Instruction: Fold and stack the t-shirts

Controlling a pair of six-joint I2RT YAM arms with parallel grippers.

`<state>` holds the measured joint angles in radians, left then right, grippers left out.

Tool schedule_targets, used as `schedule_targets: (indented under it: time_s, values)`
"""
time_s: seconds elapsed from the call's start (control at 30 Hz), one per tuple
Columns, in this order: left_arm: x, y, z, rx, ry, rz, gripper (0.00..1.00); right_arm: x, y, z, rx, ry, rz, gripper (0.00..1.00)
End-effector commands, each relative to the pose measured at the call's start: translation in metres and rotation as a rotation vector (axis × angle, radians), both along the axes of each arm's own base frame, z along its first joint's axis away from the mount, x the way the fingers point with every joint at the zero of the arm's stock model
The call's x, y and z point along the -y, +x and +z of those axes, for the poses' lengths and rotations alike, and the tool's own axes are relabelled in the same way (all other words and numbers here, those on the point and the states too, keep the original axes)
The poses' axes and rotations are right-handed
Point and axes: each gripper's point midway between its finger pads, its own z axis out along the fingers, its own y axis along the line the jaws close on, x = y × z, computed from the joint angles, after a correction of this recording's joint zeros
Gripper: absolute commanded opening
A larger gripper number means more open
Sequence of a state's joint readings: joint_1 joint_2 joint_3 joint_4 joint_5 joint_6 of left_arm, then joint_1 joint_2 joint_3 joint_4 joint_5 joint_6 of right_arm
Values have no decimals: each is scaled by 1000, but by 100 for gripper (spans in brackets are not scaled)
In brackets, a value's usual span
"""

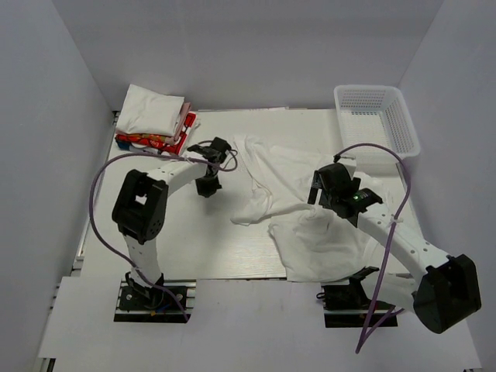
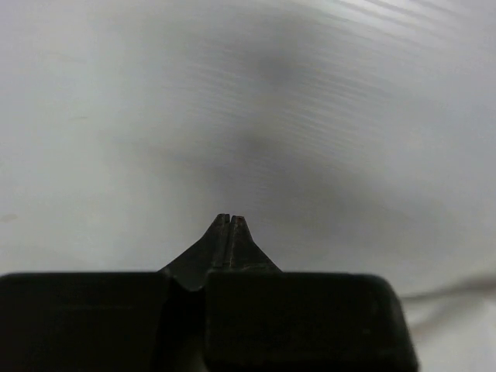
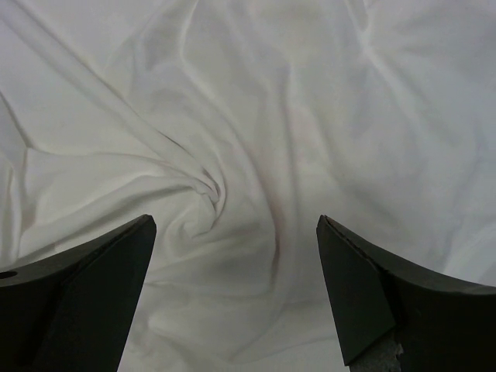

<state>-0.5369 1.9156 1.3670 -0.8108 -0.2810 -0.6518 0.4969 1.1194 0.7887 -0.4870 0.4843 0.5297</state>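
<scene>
A crumpled white t-shirt (image 1: 298, 201) lies spread over the middle and right of the table. A stack of folded t-shirts (image 1: 153, 116) sits at the back left, a white one on top of a red patterned one (image 1: 149, 141). My left gripper (image 1: 208, 186) is shut and empty, hovering over bare table left of the crumpled shirt; in its wrist view the fingertips (image 2: 230, 218) touch. My right gripper (image 1: 325, 203) is open just above the white t-shirt (image 3: 232, 147), its jaws wide apart over a twisted fold.
A white plastic mesh basket (image 1: 376, 124) stands at the back right. White walls enclose the table on three sides. Purple cables loop off both arms.
</scene>
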Motion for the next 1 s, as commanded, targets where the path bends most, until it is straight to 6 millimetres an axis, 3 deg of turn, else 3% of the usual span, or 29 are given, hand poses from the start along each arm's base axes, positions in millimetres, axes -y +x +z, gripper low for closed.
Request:
schedule_targets:
  time_s: [0.0,0.07,0.13,0.27,0.3,0.33,0.37,0.4,0.43,0.53,0.57,0.63,0.67,0.7,0.73,0.87,0.93,0.97]
  values:
    - [-92,-16,35,35,228,324,0,-1,1,-7,-18,-40,56,90]
    - [-118,-31,26,-2,244,400,0,-4,1,-13,-41,-50,78,90]
    - [-103,-31,19,-16,132,341,5,-7,3,-19,-65,-52,96,90]
    - [-27,14,61,195,-198,4,46,-10,8,-18,-73,-60,102,90]
    - [-3,13,82,233,-326,-104,67,-9,8,-16,-66,-55,96,90]
    - [6,17,97,281,-362,-189,77,-7,7,-17,-62,-55,87,90]
    - [18,16,105,310,-406,-245,99,-5,8,-13,-43,-55,73,90]
    - [43,17,123,356,-509,-338,99,-5,7,-11,-34,-46,71,90]
    - [50,17,128,368,-537,-392,99,-4,6,-8,-24,-39,67,90]
    - [85,12,125,335,-587,-488,99,-2,0,-10,-21,-23,52,90]
    - [96,19,112,304,-578,-505,99,0,-2,-11,-24,-24,45,90]
    - [116,9,90,209,-562,-536,99,4,-5,-11,-18,-23,33,90]
    - [129,13,92,208,-560,-564,99,5,-6,-11,-18,-28,32,90]
    - [132,11,65,134,-515,-552,99,8,-7,-9,-11,-33,22,90]
    - [147,12,68,143,-500,-585,99,11,-7,-7,-4,-36,13,90]
    - [158,20,38,92,-389,-572,99,19,-11,-5,12,-47,-10,90]
    - [167,29,37,96,-365,-572,99,20,-12,-7,13,-46,-11,90]
    - [165,25,16,42,-320,-554,99,20,-12,-6,19,-42,-11,90]
